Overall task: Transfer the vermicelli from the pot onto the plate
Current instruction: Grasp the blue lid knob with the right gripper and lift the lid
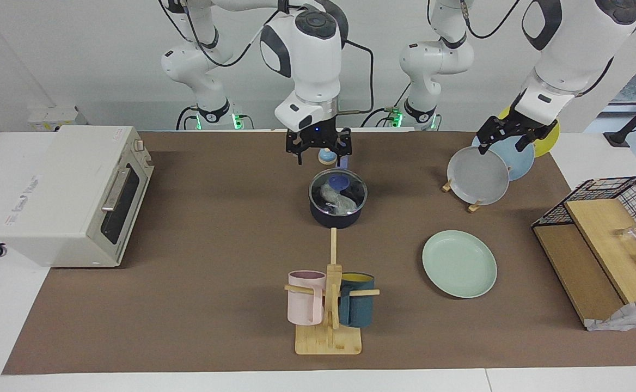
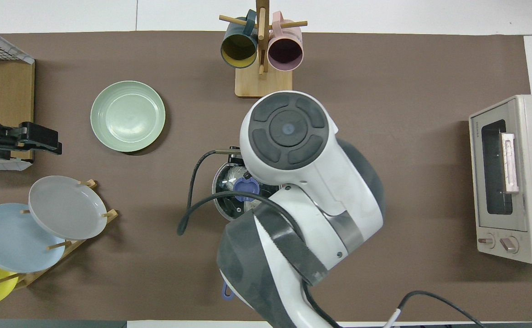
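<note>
The dark navy pot (image 1: 337, 216) stands mid-table with a glass lid (image 1: 350, 182) on it; the lid has a blue knob (image 1: 340, 180). The whitish vermicelli (image 1: 331, 197) shows through the lid. In the overhead view my right arm covers part of the pot (image 2: 222, 193); the knob (image 2: 246, 187) shows there. My right gripper (image 1: 320, 157) hangs open and empty over the pot's edge farther from the robots. The mint-green plate (image 1: 459, 264) (image 2: 127, 116) lies empty toward the left arm's end, farther from the robots than the pot. My left gripper (image 1: 504, 142) waits open near the plate rack.
A rack (image 1: 448, 186) holds grey (image 1: 478, 175), light blue (image 1: 519, 158) and yellow plates. A mug stand (image 1: 329, 340) with a pink and a teal mug stands farther from the robots than the pot. A toaster oven (image 1: 73, 196) and a wire shelf (image 1: 601, 245) stand at the table's ends.
</note>
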`<state>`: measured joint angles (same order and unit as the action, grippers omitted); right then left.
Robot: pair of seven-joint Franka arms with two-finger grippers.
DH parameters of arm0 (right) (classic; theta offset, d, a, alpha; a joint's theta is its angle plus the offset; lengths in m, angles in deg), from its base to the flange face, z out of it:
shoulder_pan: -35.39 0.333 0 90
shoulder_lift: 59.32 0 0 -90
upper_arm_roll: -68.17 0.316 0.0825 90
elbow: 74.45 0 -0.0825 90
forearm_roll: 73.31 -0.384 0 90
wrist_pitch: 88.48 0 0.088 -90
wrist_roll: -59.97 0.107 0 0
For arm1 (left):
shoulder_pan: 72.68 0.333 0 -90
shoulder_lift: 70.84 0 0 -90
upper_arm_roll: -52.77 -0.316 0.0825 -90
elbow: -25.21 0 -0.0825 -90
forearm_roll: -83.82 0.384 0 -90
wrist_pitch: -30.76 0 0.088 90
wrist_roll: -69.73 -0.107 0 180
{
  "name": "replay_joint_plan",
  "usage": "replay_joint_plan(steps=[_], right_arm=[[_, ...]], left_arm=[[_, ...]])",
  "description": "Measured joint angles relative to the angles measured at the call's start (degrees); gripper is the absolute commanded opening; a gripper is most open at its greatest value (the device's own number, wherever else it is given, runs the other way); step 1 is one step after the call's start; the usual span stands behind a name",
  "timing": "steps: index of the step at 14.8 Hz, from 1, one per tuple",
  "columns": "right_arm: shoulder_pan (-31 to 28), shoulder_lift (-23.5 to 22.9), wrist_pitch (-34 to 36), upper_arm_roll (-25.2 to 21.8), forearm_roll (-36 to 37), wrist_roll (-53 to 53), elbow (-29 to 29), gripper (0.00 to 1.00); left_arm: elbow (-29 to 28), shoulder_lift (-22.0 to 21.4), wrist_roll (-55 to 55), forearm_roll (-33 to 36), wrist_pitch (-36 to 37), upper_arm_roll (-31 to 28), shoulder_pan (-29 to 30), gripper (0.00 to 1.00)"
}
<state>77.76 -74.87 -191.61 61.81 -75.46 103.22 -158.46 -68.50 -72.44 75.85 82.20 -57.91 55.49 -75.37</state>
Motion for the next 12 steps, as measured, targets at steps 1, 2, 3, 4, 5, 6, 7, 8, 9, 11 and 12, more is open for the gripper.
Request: replay_joint_plan(steps=[1,2,3,4,5,6,7,8,9,11,12], right_arm=[[0.4,-0.5,-0.5,0.0,0.0,0.2,0.0,1.00],[0.7,-0.8,-0.6,0.0,0.0,0.2,-0.1,1.00],[1.1,-1.0,-0.7,0.0,-0.1,0.2,-0.1,1.00],[1.7,-1.3,-1.2,0.0,-0.1,0.4,-0.2,1.00],[2.4,-1.9,-1.9,0.0,-0.1,1.0,-0.3,1.00],[2.9,-2.8,-2.6,0.1,-0.1,1.3,-0.3,1.00],[3.6,-3.9,-3.4,0.2,-0.1,1.4,-0.4,1.00],[4.3,-5.1,-4.2,0.2,-0.1,1.5,-0.4,1.00],[4.7,-6.3,-4.9,0.2,-0.1,1.5,-0.5,1.00],[4.8,-7.9,-5.6,0.2,-0.1,1.5,-0.5,1.00],[4.7,-8.2,-6.2,0.2,-0.1,1.5,-0.5,1.00]], left_arm=[[0.0,0.0,0.0,0.0,0.0,0.0,0.0,1.00],[0.0,0.0,0.0,0.0,0.0,0.0,0.0,1.00],[0.0,0.0,0.0,0.0,0.0,-0.1,0.0,1.00],[0.0,0.0,0.0,0.0,0.0,-0.1,0.0,1.00],[0.0,0.0,0.0,0.0,0.0,-0.1,0.0,1.00],[0.0,0.0,0.0,0.0,0.0,-0.1,0.0,1.00],[0.0,0.0,0.0,0.0,0.0,-0.2,0.0,1.00],[0.0,0.0,0.0,0.0,0.0,-0.2,0.1,1.00],[0.0,0.0,0.0,0.0,0.0,-0.3,0.2,1.00],[0.0,0.0,0.0,0.0,0.0,-0.4,0.6,1.00],[0.0,0.0,0.0,0.0,0.0,-0.4,0.8,1.00]])
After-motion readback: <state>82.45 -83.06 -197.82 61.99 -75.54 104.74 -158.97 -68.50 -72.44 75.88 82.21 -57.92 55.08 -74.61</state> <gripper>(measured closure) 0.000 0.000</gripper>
